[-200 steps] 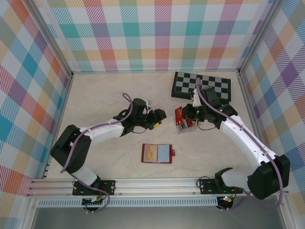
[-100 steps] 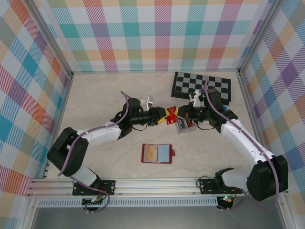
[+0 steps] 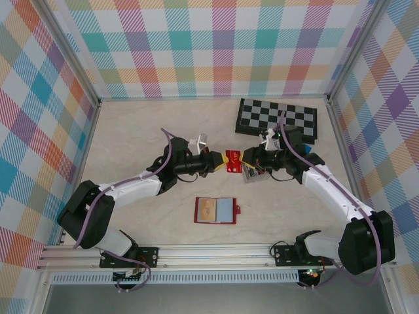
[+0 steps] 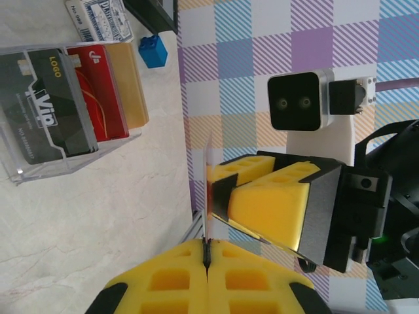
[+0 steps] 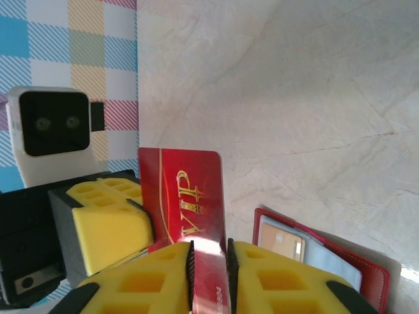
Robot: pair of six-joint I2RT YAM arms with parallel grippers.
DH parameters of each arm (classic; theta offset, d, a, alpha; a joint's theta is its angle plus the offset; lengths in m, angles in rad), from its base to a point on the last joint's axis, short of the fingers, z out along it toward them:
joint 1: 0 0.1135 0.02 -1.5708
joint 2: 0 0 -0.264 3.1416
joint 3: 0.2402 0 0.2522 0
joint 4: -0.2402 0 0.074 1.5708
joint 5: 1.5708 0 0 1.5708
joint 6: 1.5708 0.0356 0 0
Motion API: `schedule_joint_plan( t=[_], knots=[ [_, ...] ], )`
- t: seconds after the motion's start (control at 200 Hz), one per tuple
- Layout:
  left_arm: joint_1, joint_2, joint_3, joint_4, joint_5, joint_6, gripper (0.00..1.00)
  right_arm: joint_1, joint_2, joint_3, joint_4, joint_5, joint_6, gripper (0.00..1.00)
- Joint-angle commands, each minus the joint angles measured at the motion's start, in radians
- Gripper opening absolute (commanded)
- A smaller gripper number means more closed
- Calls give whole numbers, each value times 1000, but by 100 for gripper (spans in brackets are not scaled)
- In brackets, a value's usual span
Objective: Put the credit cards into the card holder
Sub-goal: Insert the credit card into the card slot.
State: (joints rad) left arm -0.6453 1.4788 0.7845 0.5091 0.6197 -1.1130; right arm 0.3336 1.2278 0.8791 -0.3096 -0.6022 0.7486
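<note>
Red credit card (image 5: 186, 196) pinched by left fingers (image 4: 163, 281), between right fingers (image 5: 262, 258), whose grip I cannot tell

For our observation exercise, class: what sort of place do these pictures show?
Probably a robot test cell, not a home: a marble-look table boxed in by plaid panels, a left arm and right arm bolted to a metal rail, and props like a chessboard.

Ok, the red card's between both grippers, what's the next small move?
Probably draw the right gripper back off the red card: its jaws stand slightly apart around it, while the left gripper is shut on the opposite edge.
</note>
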Motion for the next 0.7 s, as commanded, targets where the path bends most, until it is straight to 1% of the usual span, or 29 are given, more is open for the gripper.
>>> schedule_joint_plan(
  t=[0.0, 0.03, 0.095, 0.17, 0.21, 0.255, 0.375, 0.45, 0.545, 0.695],
  knots=[
    [5, -65, -37, -152, -21, 91, 0, 12, -7, -42, -68, 56, -29, 41],
    [4, -84, -48, -216, -41, 123, 0, 27, -10, -53, -99, 90, -46, 45],
    [4, -119, -78, -356, -83, 186, 0, 82, -3, -65, -182, 183, -84, 49],
    [3, -157, -137, -431, -107, 216, 0, 167, 24, -73, -264, 309, -87, 53],
    [0, -173, -171, -440, -102, 223, 0, 212, 42, -83, -276, 349, -79, 55],
    [-9, -191, -205, -448, -102, 230, 0, 256, 64, -94, -272, 365, -63, 56],
    [-40, -224, -259, -496, -145, 249, 0, 351, 121, -118, -232, 394, -10, 60],
    [-56, -234, -279, -495, -164, 249, 0, 393, 161, -108, -252, 447, 9, 62],
    [-73, -232, -293, -475, -176, 246, 0, 414, 208, -93, -281, 495, 9, 62],
    [-98, -212, -292, -436, -184, 248, 0, 427, 241, -104, -244, 471, 10, 59]
  ],
)
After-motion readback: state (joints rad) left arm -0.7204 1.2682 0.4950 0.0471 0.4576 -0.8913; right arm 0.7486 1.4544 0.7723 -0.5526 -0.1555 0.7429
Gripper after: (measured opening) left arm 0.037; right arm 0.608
